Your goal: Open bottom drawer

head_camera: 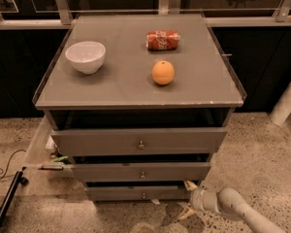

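Observation:
The bottom drawer [136,193] is the lowest and slimmest grey front of the grey cabinet [136,96], with a small round metal knob [143,195] at its middle. It sticks out a little, like the two drawers above it. My gripper [186,199] is low near the floor, just right of the bottom drawer's right end and well right of the knob. Its two pale fingers [189,184] stand apart, one above the other, and hold nothing.
On the cabinet top are a white bowl [86,56], an orange [163,72] and a red soda can [162,40] lying on its side. A cable [5,166] and a dark bar [7,198] lie on the speckled floor at left. A white post [287,101] stands at right.

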Controlling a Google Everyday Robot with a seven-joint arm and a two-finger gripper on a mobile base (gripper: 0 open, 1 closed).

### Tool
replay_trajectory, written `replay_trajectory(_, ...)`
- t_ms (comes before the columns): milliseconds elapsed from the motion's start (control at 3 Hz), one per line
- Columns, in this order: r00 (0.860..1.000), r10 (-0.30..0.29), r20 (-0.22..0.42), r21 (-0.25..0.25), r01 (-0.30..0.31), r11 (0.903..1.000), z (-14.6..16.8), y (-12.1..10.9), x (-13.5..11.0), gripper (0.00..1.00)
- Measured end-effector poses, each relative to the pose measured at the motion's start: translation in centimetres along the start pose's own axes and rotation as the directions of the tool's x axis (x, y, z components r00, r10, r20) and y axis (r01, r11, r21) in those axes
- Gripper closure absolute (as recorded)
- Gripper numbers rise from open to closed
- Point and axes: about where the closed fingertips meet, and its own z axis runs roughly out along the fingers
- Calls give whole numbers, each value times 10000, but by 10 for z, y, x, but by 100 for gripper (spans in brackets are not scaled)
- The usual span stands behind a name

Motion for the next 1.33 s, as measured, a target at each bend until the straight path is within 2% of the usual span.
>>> replay_trajectory(333, 10000, 55, -6, -147, -55, 9999, 8, 3, 2, 0)
replay_trajectory(1000, 9986, 351, -385, -838, -383, 9957, 38, 10, 29, 0)
replay_trajectory(1333, 9974, 479, -543, -945, -529, 9941, 44, 10, 41, 0)
